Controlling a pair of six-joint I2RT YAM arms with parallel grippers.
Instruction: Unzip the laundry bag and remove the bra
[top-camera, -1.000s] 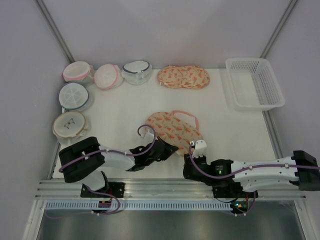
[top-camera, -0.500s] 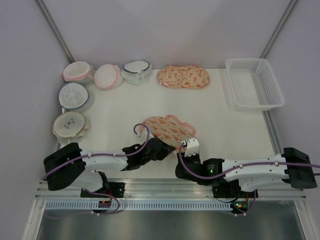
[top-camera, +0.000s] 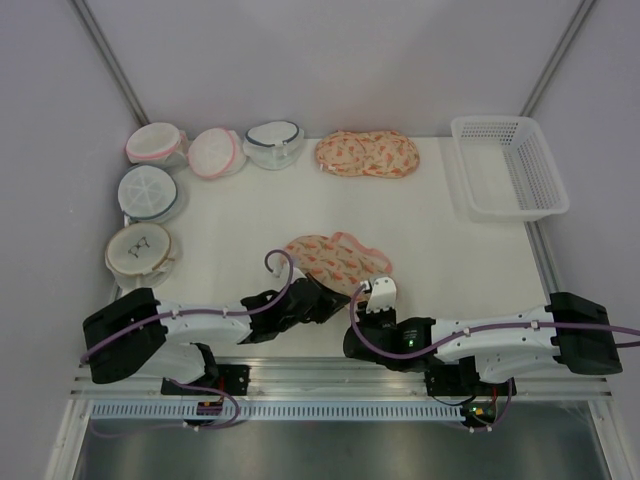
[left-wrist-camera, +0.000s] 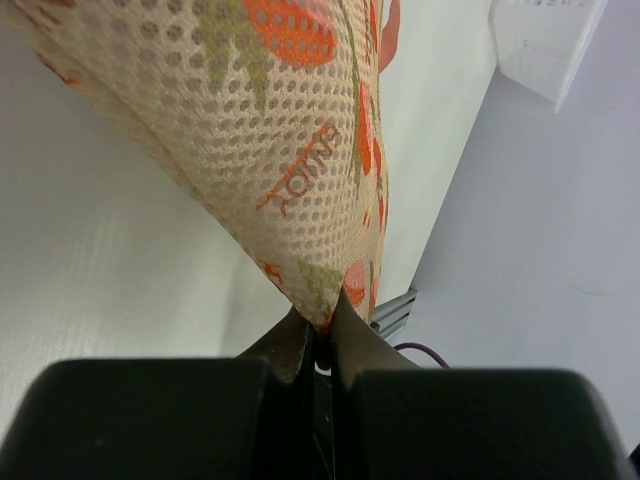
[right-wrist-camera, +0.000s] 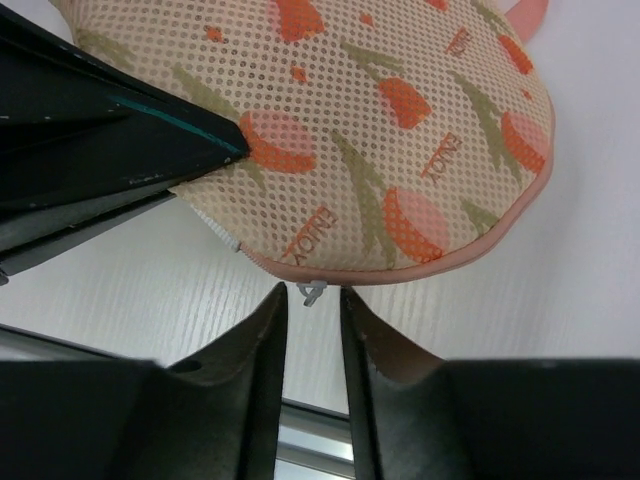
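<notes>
The peach, orange-printed laundry bag lies near the front middle of the table. My left gripper is shut on its near edge and pinches the mesh fabric. My right gripper is open just in front of the bag's pink-trimmed rim. The small grey zip pull hangs between its fingertips, untouched by either finger. In the top view the right gripper sits at the bag's near right edge. The bra is hidden.
A twin peach printed case lies at the back middle. Round domed mesh bags stand along the back left and left side. A white basket stands at the back right. The rail runs along the near edge.
The left gripper has pulled the bag toward the near left and the bag has bunched smaller. The right gripper has moved left, up to the bag's near rim.
</notes>
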